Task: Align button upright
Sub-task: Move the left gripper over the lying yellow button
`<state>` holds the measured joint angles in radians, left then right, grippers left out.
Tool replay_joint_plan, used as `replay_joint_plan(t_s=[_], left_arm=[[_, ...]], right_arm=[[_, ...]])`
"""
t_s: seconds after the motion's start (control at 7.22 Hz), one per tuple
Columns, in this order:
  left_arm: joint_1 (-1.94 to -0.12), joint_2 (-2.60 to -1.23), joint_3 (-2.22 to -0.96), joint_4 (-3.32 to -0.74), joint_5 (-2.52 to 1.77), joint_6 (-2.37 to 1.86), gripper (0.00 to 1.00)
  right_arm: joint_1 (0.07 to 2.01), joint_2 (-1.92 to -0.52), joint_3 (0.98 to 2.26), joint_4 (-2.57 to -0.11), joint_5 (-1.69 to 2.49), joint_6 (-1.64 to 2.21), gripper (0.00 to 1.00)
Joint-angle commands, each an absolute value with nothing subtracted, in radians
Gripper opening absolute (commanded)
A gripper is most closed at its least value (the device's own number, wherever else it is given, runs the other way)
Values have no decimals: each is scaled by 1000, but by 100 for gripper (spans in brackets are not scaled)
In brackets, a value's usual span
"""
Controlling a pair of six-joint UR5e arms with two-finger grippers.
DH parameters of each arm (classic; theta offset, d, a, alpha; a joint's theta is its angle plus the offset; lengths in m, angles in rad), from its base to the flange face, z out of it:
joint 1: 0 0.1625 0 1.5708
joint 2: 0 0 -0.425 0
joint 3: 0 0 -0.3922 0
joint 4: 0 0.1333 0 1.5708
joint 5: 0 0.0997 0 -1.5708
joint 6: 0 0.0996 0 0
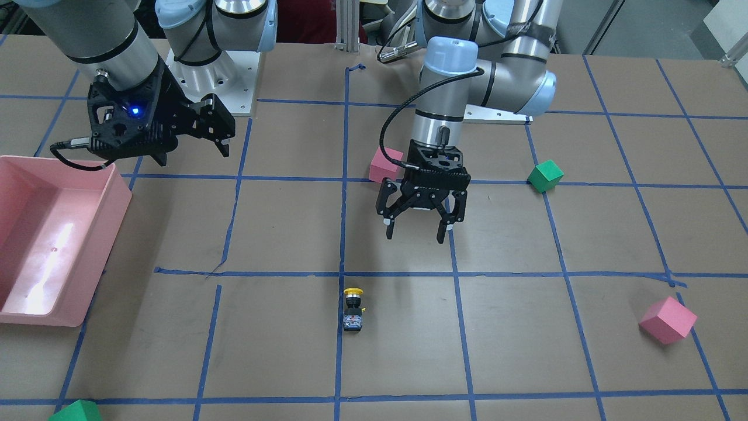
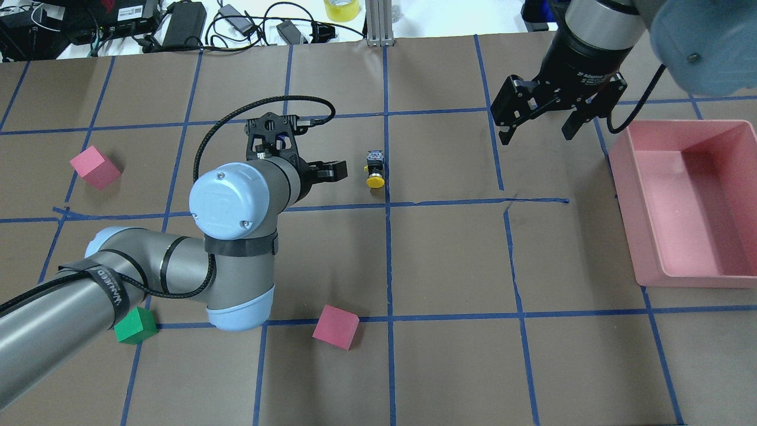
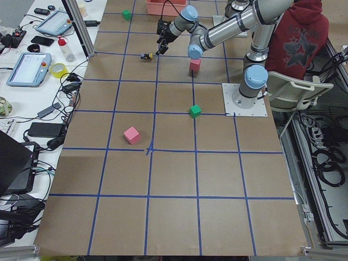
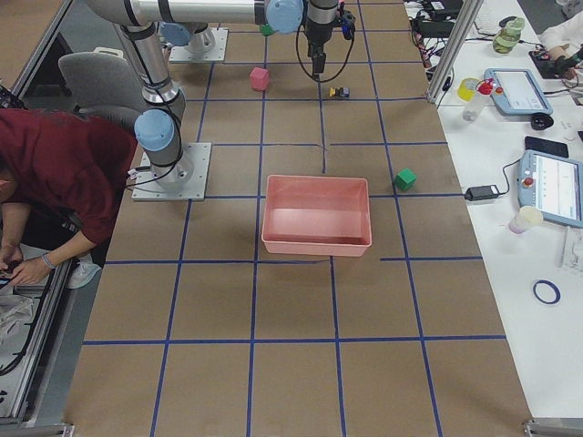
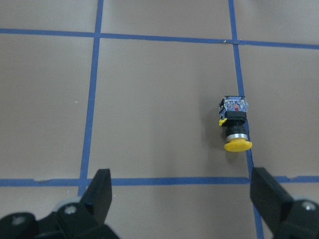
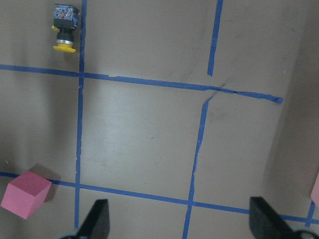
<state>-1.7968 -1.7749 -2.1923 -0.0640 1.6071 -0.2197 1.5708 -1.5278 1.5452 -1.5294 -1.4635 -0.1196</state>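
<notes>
The button is a tiny yellow mushroom cap on a black neck with a black/white blocky base. It's flat on its side on the brown surface, right along a blue tape line, with its long axis following that line and the cap facing the robot. The left gripper and right gripper both hang above the surface with fingers spread wide, gripping nothing.

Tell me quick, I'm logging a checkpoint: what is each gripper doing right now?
Left gripper: open, holding nothing.
Right gripper: open, holding nothing.
</notes>
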Motion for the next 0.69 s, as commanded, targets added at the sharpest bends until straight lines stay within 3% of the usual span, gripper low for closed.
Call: replay_joint_plan(t_s=[0.0,0.55], left_arm=[[-1848,-1944,-2184,143,1654,-228,100],[-1988,-2169,-2045,202,1779,-336,100]], right_arm=[[1571,-1528,1546,-1529,-1463,-120,100],[1571,-1528,1549,-1529,-1463,-121,100]])
